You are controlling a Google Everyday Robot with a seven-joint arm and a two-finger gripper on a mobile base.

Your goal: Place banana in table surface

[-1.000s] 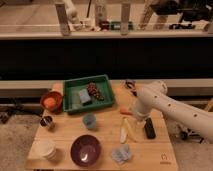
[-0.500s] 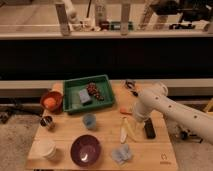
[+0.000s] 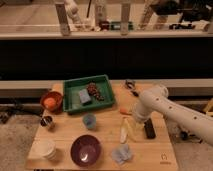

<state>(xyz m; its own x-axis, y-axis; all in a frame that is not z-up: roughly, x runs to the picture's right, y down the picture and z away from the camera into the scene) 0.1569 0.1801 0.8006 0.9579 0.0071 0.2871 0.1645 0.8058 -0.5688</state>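
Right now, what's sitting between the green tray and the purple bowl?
In the camera view, a small blue-grey cup stands between the green tray and purple bowl. The gripper is off right, by the banana.

Banana (image 3: 123, 134) on table surface (image 3: 62, 131), centre-right; remote (image 3: 149, 128) just right of it. Gripper (image 3: 132, 124) at banana's far end. Tray (image 3: 70, 88) behind-left, cup (image 3: 89, 120) before tray, bowl (image 3: 85, 150) front.
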